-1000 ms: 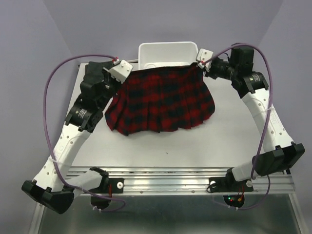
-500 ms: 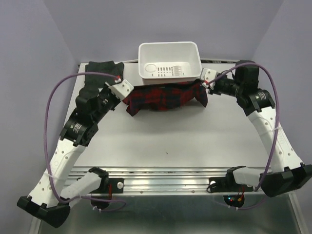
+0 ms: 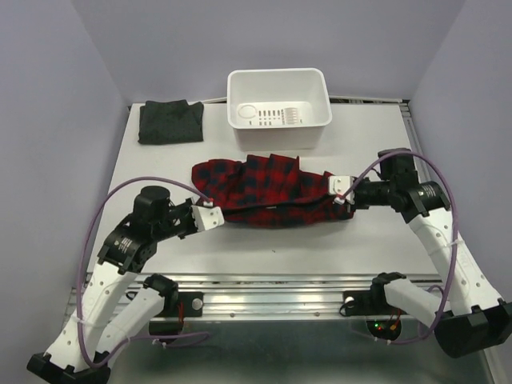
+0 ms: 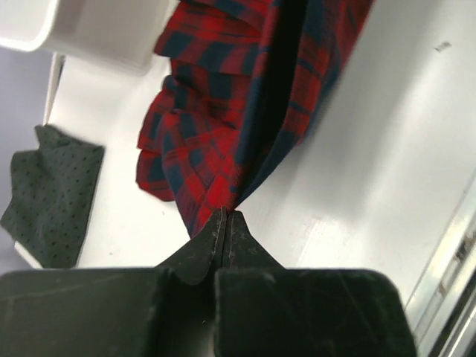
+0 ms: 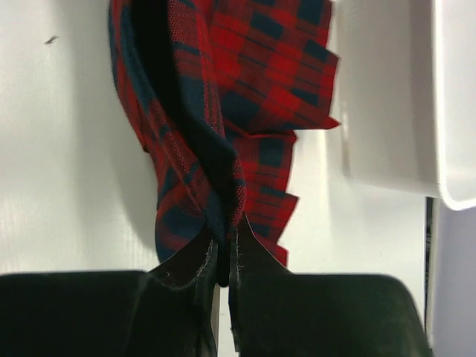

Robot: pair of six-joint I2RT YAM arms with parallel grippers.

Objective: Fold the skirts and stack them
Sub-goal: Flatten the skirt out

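Folding plaid skirt [image 3: 272, 192] at frame centre | we are pinching its ends with left gripper [image 3: 210, 218] and right gripper [image 3: 342, 194] | grey skirt [image 3: 170, 122] lying folded upper left | stacking seemingly remaining

White arms [image 3: 102, 282], black joints [image 3: 152, 205] and jaws, purple cables [image 3: 132, 183].
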